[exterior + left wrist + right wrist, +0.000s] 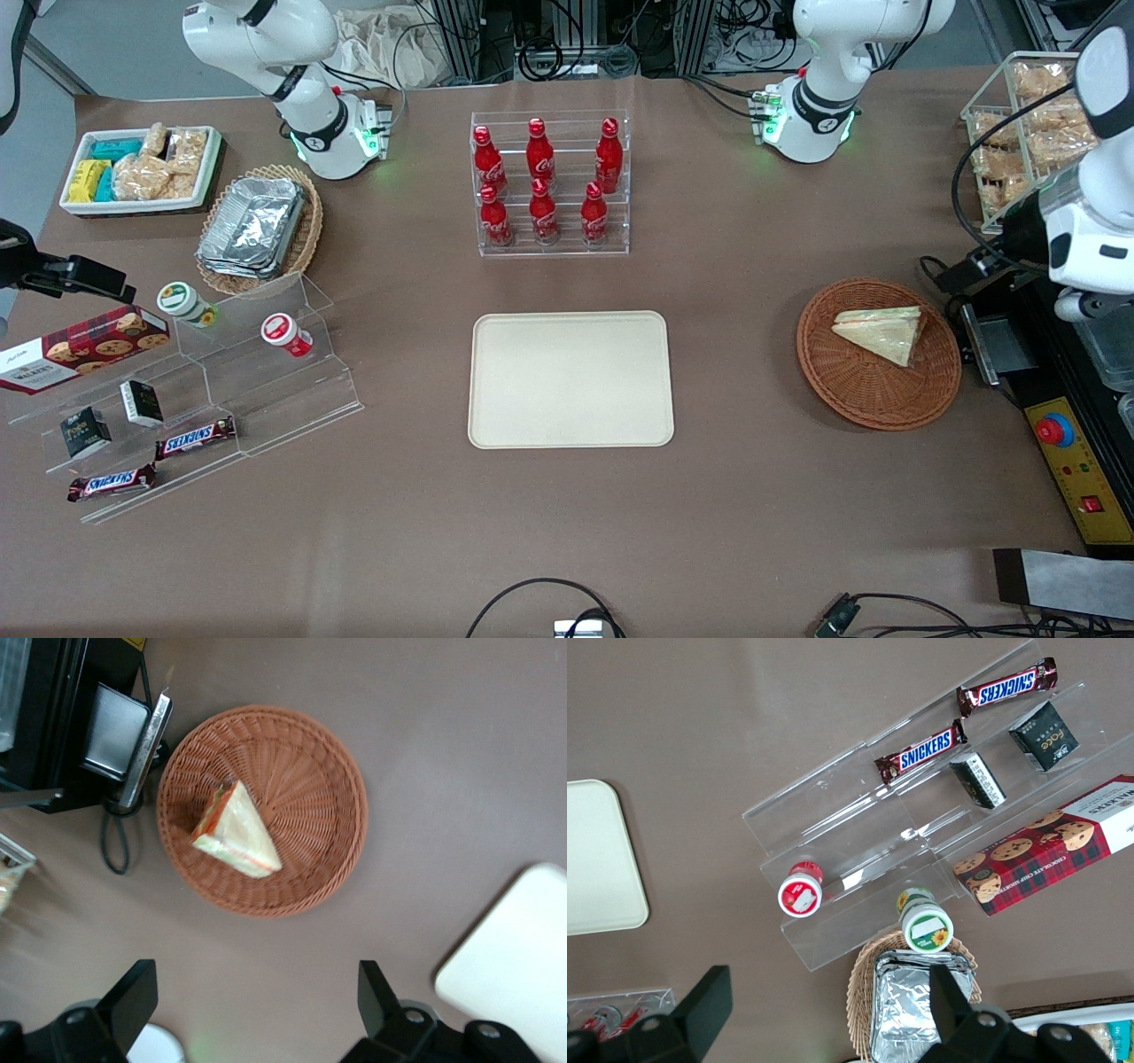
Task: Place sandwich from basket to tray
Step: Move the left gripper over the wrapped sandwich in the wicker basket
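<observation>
The sandwich [881, 332], a wrapped white-bread wedge with orange and green at its cut edge, lies in the round reddish-brown wicker basket [850, 399] toward the working arm's end of the table. The cream tray [570, 379] lies flat and bare at the table's middle. The left wrist view looks down on the sandwich [235, 833] in the basket [328, 815], with a corner of the tray [523, 966] beside it. My left gripper [255, 976] hangs high over bare table beside the basket. It is open wide, with nothing between its fingers.
A black control box with a red button [1054, 431] and a metal-plated device [106, 735] stand right beside the basket. A clear rack of red cola bottles [549, 182] stands farther from the front camera than the tray. A wire bin of bagged snacks [1019, 115] sits at the table's corner.
</observation>
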You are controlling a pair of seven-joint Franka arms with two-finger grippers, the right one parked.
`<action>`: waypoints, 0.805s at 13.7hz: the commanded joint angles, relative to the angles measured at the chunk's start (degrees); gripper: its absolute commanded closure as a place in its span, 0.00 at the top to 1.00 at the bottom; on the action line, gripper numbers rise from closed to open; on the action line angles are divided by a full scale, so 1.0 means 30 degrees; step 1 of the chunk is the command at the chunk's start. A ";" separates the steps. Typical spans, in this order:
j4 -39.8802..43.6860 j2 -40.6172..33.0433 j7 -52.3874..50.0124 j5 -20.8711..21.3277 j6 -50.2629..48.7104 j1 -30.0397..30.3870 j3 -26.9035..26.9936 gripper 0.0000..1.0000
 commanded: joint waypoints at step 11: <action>-1.0212 -0.2853 -0.4665 -0.0343 0.8839 0.2245 0.0171 1.00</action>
